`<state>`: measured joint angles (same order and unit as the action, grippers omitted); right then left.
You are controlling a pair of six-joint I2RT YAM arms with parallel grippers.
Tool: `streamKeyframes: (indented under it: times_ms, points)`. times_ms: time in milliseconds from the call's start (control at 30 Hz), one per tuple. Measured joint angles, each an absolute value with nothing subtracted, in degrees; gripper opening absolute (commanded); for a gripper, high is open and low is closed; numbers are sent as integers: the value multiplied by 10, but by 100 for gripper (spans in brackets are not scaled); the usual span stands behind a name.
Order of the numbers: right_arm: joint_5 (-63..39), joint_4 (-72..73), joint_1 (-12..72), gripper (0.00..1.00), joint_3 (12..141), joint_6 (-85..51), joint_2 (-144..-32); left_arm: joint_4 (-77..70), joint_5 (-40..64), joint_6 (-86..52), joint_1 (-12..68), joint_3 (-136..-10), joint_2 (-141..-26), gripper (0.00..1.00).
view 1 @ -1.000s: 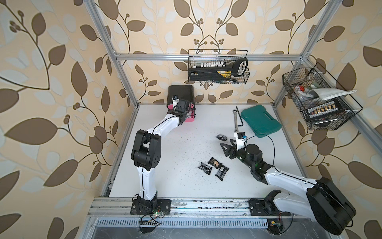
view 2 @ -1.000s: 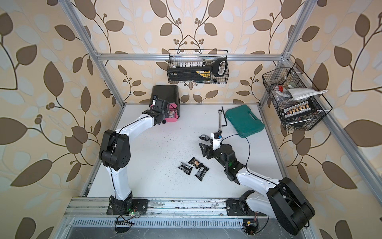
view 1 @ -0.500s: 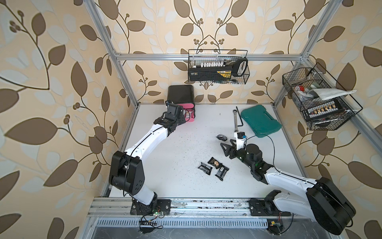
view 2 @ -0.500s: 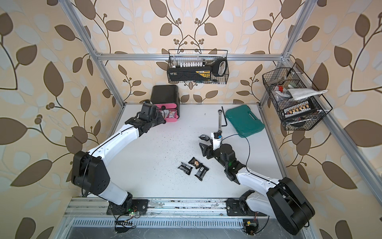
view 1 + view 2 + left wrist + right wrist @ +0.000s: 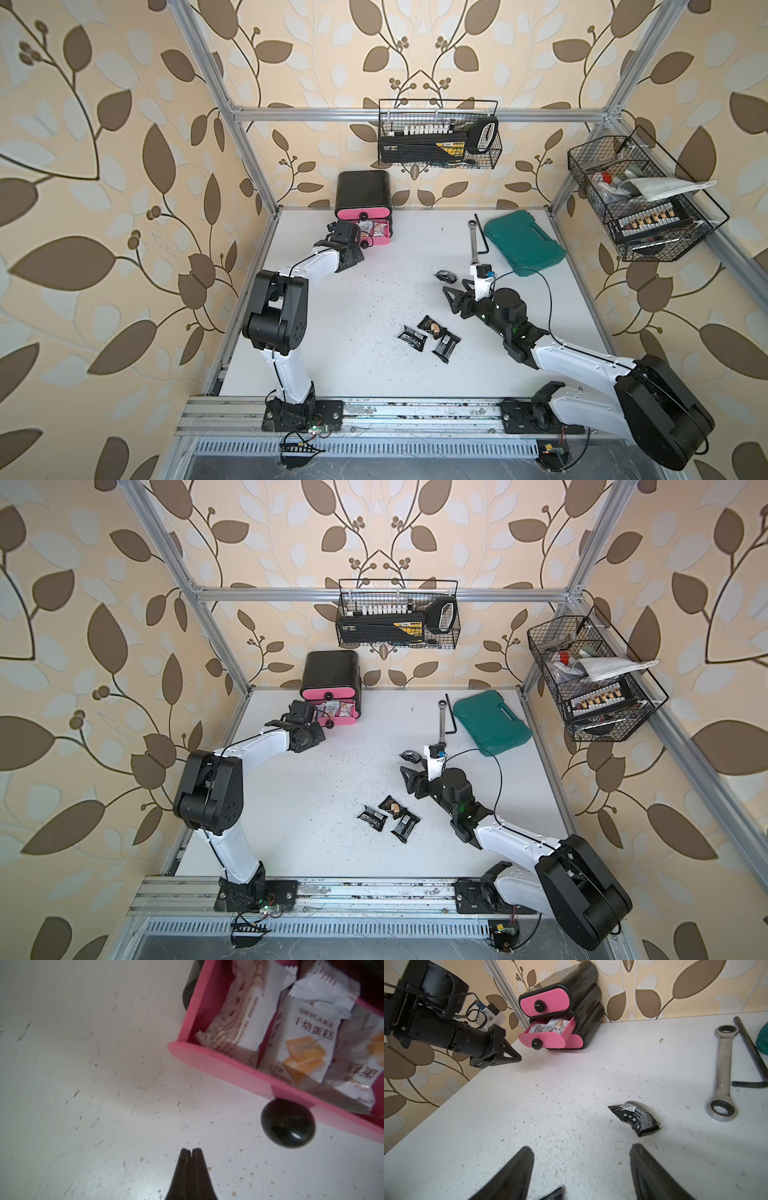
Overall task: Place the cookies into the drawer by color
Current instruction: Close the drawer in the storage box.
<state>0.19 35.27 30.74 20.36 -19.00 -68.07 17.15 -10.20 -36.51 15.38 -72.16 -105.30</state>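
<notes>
Left claw pinched closed, empty, near knob of pulled-out middle drawer; inside: white cookie packets. Right claw spread open, empty.

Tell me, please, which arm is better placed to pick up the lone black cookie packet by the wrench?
Right: the right gripper is open just short of the black packet, while the left gripper is shut by the open middle drawer.

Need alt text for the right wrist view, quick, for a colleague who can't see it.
The open right gripper hovers over the white table, with a black cookie packet just ahead of it. Beyond, the middle pink drawer of the drawer cabinet stands pulled out holding white packets, the shut left gripper near its knob.
</notes>
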Motion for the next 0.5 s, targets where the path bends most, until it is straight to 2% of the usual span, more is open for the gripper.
streamKeyframes:
  times_ms: [500]
  points:
    - [3, 351, 307, 75, 204, -190, -681, 73, -85, -362, 134, -786, -1126, 0]
